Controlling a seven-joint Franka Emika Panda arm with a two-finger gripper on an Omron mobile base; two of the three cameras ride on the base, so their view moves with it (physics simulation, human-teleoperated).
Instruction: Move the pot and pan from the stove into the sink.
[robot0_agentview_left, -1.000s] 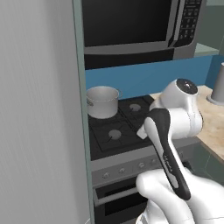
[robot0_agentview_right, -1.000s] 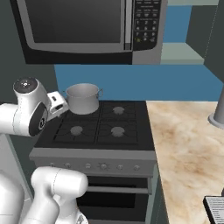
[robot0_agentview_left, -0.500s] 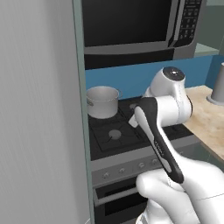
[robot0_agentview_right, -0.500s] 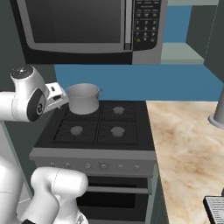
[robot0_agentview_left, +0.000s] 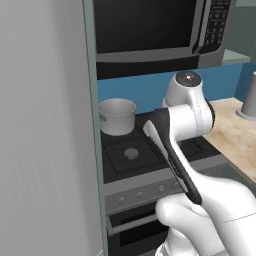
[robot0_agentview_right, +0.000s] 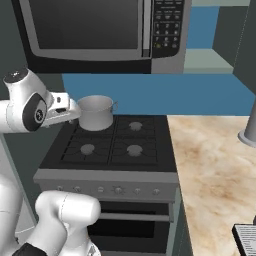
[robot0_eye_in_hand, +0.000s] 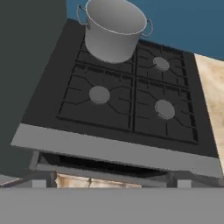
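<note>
Left base view: pot (robot0_agentview_left: 118, 116) at centre left, on the back left burner of the stove (robot0_agentview_left: 131, 154); microwave (robot0_agentview_left: 150, 27) across the top; grey cabinet side (robot0_agentview_left: 45, 130) down the left; beige table (robot0_agentview_left: 235, 135) at right edge, partly hidden by the arm.

Right base view: tool (robot0_agentview_right: 67, 110) at left centre, near the pot (robot0_agentview_right: 96, 112), apart from it; jaws not visible here, taken as wide. Three burners of the stove (robot0_agentview_right: 110, 145) and knob panel plain here, table (robot0_agentview_right: 215, 170) at right.

Hand view: pot (robot0_eye_in_hand: 114, 29) at top centre, stove (robot0_eye_in_hand: 118, 103) below, oven front edge at bottom.
</note>
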